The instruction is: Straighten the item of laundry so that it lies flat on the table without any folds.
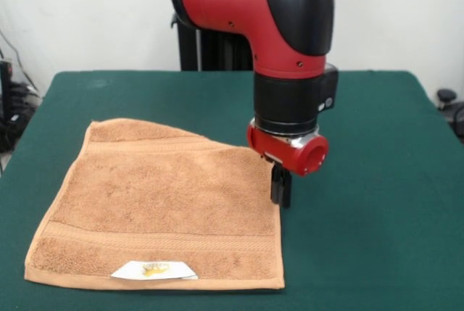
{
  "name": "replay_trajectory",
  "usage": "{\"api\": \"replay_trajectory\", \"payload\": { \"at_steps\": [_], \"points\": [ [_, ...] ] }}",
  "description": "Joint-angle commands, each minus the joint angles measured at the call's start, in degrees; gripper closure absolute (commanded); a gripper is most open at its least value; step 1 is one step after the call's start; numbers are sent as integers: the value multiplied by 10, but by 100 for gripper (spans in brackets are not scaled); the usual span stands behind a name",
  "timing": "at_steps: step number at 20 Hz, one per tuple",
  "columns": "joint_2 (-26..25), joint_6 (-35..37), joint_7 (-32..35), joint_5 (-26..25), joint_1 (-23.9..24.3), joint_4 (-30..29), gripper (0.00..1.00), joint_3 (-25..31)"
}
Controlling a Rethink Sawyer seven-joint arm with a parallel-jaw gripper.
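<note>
- On the left half of the green table (362, 122) lies the orange-tan terry towel (159, 202), with the gripper (280, 189) just at its right edge, about midway along that side.
- The dark fingers sit close together at the towel's border; whether they pinch the cloth cannot be told from here.
- The towel lies mostly spread, its woven border bands running across near the front and back edges.
- Its far right corner looks cut off along a slant, as if folded.
- A small white label (154, 271) with a yellow mark sits at the front hem.
- The red and black arm (275, 14) comes straight down, wrist vertical, fingers pointing at the table.
</note>
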State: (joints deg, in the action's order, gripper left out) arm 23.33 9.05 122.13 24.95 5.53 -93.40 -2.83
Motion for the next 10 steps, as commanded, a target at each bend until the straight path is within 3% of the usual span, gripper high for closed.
{"api": "replay_trajectory", "payload": {
  "at_steps": [1, 10],
  "points": [
    [9, 18, 92, -16, -28, -97, 100, 48],
    [67, 73, 74, -15, -15, -140, 100, 50]
  ]
}}
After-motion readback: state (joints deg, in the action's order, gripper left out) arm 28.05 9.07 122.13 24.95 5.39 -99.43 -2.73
